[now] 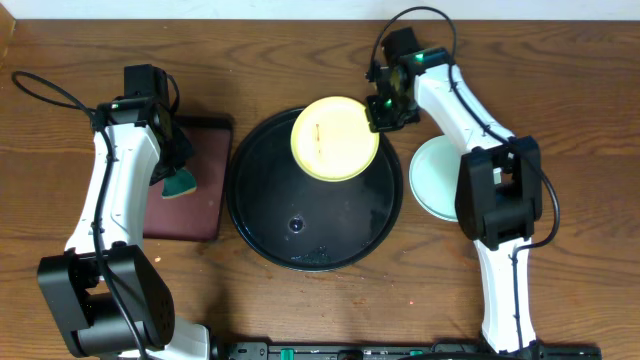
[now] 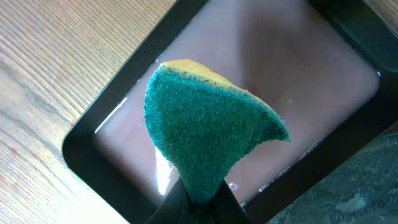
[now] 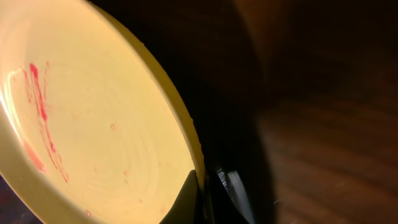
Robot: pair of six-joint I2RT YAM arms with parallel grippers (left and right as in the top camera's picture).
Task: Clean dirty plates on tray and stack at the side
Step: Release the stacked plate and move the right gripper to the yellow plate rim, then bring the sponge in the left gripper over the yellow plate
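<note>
- Now the right gripper (image 1: 385, 108) is clamped on the yellow plate (image 1: 335, 138) at its right rim
- Plate hangs face up over the tray's (image 1: 260, 220) far edge, red streak (image 3: 38, 93) running front to back
- Left gripper (image 1: 172, 172) pinches a sponge (image 2: 205, 130), green side up, over the maroon tray (image 1: 200, 215)
- Turquoise plate (image 1: 432, 185) lies just right of the tray

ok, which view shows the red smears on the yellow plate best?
Right wrist: the yellow plate is close up, with the red smears clear on its left side. Overhead shows the whole plate but only a faint thin line. Left wrist shows none of it.
</note>
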